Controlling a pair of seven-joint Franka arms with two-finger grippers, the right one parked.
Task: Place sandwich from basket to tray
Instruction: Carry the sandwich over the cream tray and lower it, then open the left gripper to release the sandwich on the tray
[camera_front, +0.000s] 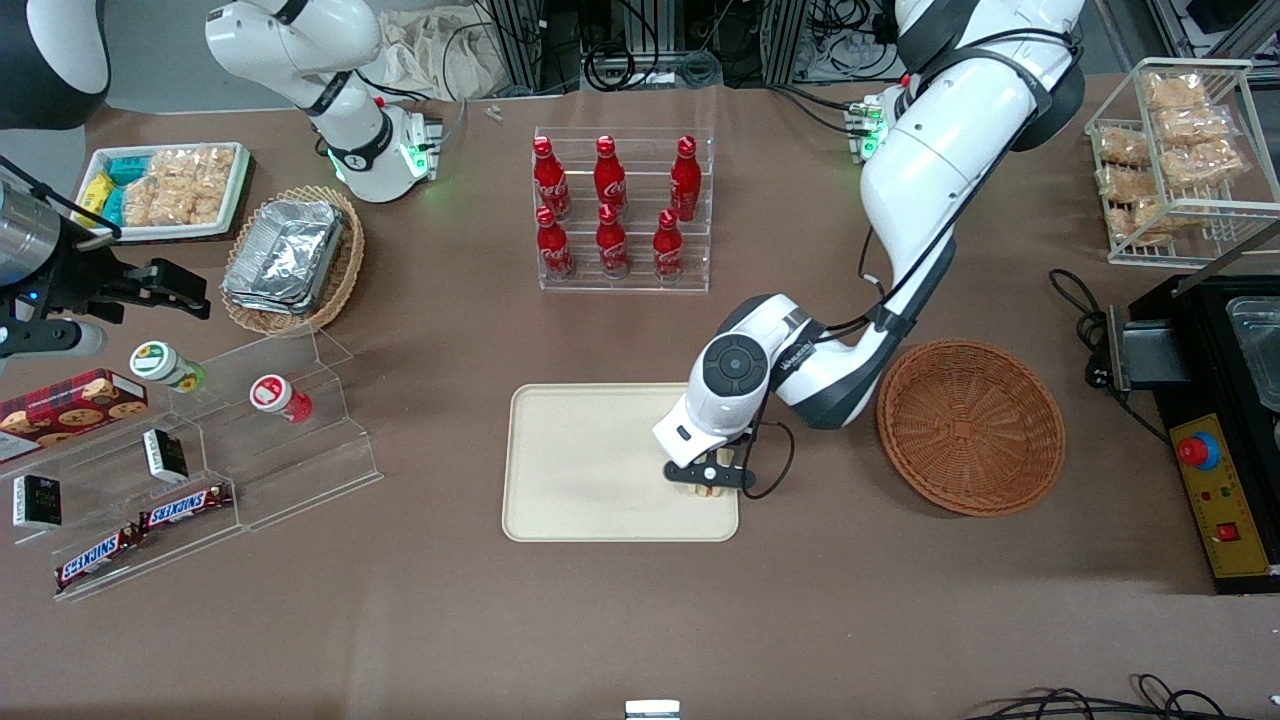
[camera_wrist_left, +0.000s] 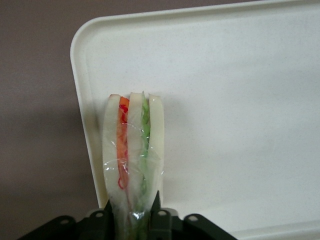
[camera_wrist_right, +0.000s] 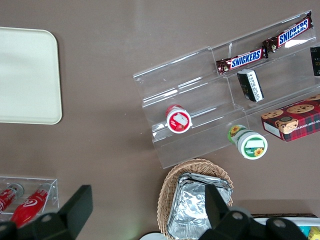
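The hand pinches the sandwich low over the tray, near its corner. The basket sits empty. Next, I think, it lets go.

sandwich base cut off at frame edge | gripper fingertips hidden by wrist | tray cropped
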